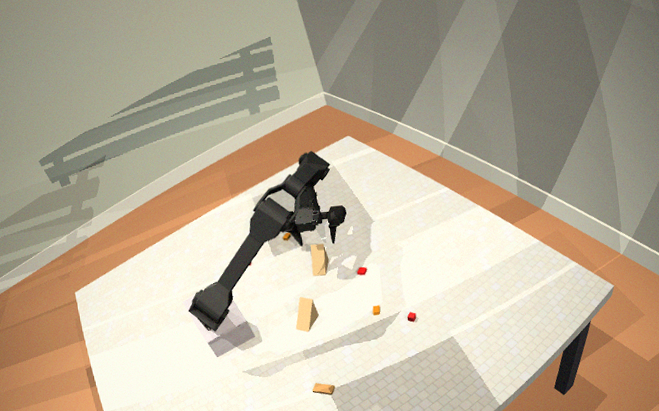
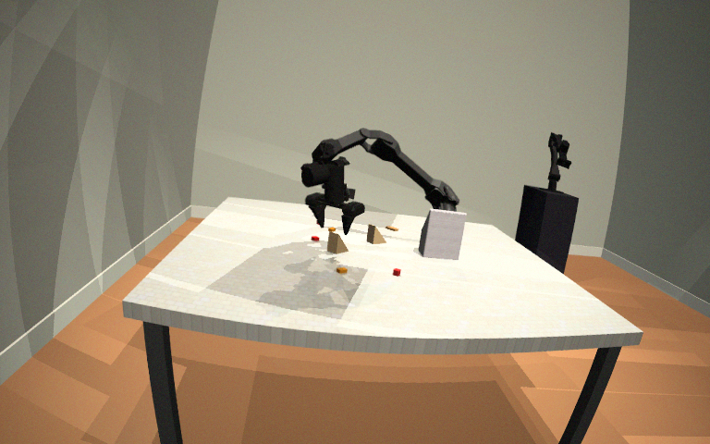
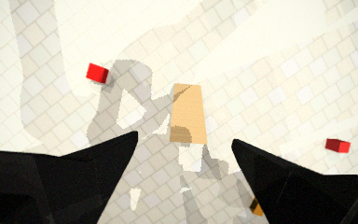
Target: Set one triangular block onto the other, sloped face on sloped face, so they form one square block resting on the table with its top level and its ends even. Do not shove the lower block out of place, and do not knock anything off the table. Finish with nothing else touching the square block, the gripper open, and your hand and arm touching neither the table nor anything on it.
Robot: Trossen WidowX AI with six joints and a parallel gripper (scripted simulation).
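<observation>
Two tan triangular blocks rest apart on the white table [image 1: 479, 266] [image 2: 486, 303]. One block [image 1: 318, 259] [image 2: 336, 242] [image 3: 188, 112] lies just under my gripper. The other block [image 1: 306, 314] [image 2: 374, 234] sits closer to the arm's base and does not show in the wrist view. My gripper [image 1: 317, 239] [image 2: 333, 226] [image 3: 185, 139] is open wide and empty. It hangs a short way above the first block, fingers pointing down, one on either side of it, touching nothing.
Small red cubes [image 1: 361, 271] [image 1: 411, 316] [image 3: 97, 73] [image 3: 337, 146] and orange cubes [image 1: 376, 309] [image 1: 286, 235] [image 3: 255, 207] lie scattered around the blocks. A flat orange piece [image 1: 323, 388] lies nearer the table's edge. The arm's white base box [image 1: 229, 333] [image 2: 442, 234] stands beside the second block.
</observation>
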